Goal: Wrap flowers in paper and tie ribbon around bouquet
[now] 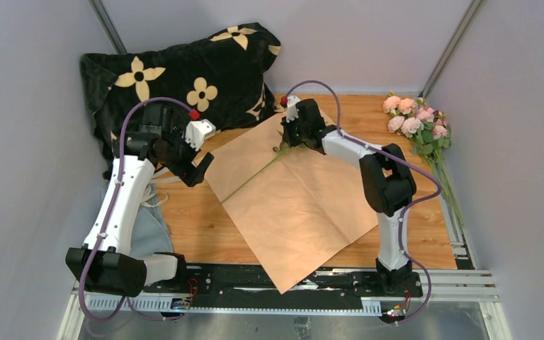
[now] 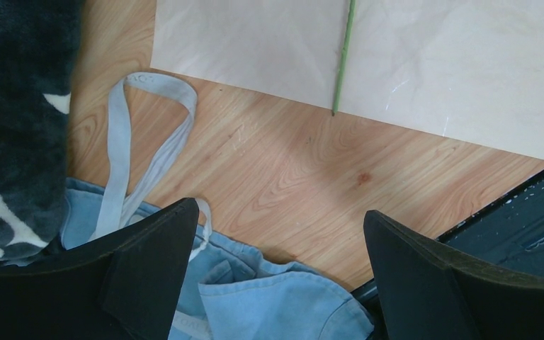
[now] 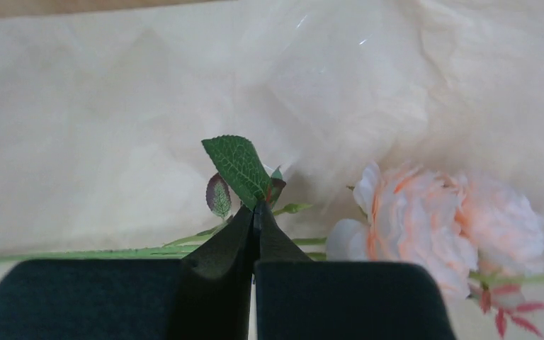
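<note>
Right wrist: single flower (image 3: 425,230) flat on paper (image 3: 113,106), bloom at 3 o'clock, stem (image 3: 78,253) running off toward 9. Right gripper (image 3: 255,212) pressed together at 6 o'clock, seemingly nipping only a leaf (image 3: 239,166) rather than the stem. Probably a weak hold: could slip off or tear the leaf on any pull, leaving the flower askew. Could also drag and wrinkle the thin paper if lowered too far.

From above, lies near the paper's 11 o'clock corner, stem slanting toward 8 and ending right at the edge. May roll off onto the table (image 1: 191,227) once folding starts. Bunch (image 1: 416,120) well apart at 2 o'clock, off the paper: a long reach, easy to scatter.

Left gripper (image 2: 278,212) spread wide, holding nothing, above bare wood at 9 o'clock, just beside the paper's edge. Under it a blue cloth (image 2: 269,304) and a pale strap (image 2: 117,142); ribbon or not, cannot tell. Could snag either on the way down. Pillow (image 1: 184,71) at 11 o'clock, close behind that arm, may catch it.
</note>
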### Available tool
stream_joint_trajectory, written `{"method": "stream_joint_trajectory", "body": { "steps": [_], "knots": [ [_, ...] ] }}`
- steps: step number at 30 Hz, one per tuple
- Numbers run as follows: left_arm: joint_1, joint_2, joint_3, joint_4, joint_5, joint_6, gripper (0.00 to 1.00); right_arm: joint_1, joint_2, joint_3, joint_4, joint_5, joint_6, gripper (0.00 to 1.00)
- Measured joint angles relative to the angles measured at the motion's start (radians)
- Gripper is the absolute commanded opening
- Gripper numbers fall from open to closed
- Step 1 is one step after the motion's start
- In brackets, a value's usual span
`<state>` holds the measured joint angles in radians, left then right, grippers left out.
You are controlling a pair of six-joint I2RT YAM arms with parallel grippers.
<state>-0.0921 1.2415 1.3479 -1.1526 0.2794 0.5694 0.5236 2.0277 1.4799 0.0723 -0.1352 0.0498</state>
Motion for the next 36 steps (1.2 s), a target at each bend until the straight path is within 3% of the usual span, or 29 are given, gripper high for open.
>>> {"method": "stream_joint_trajectory", "body": {
  "steps": [8,15,23,24,26,29,31,36],
  "knots": [
    [0.000,0.034,0.000,0.006,0.016,-0.004,0.96,-0.178,0.037,0.148,-0.163,-0.332,-0.160,0.00],
    [0.000,0.076,0.000,0.007,0.042,-0.019,0.96,-0.198,0.122,0.317,-0.271,-0.439,-0.234,0.00],
    [0.000,0.080,0.000,0.007,0.049,-0.022,0.96,-0.190,0.212,0.331,-0.341,-0.435,-0.262,0.00],
    [0.000,0.080,0.000,0.007,0.049,-0.022,0.96,-0.190,0.219,0.331,-0.350,-0.427,-0.265,0.06],
    [0.000,0.080,0.000,0.007,0.049,-0.021,0.96,-0.190,0.220,0.331,-0.369,-0.411,-0.270,0.37],
    [0.000,0.080,0.000,0.007,0.049,-0.021,0.96,-0.190,0.220,0.349,-0.409,-0.385,-0.285,0.69],
    [0.000,0.080,0.000,0.007,0.048,-0.021,0.97,-0.190,0.212,0.362,-0.446,-0.358,-0.285,0.74],
    [0.000,0.081,0.000,0.007,0.031,-0.019,0.98,-0.206,0.072,0.317,-0.528,-0.201,-0.319,0.75]
  ]
}}
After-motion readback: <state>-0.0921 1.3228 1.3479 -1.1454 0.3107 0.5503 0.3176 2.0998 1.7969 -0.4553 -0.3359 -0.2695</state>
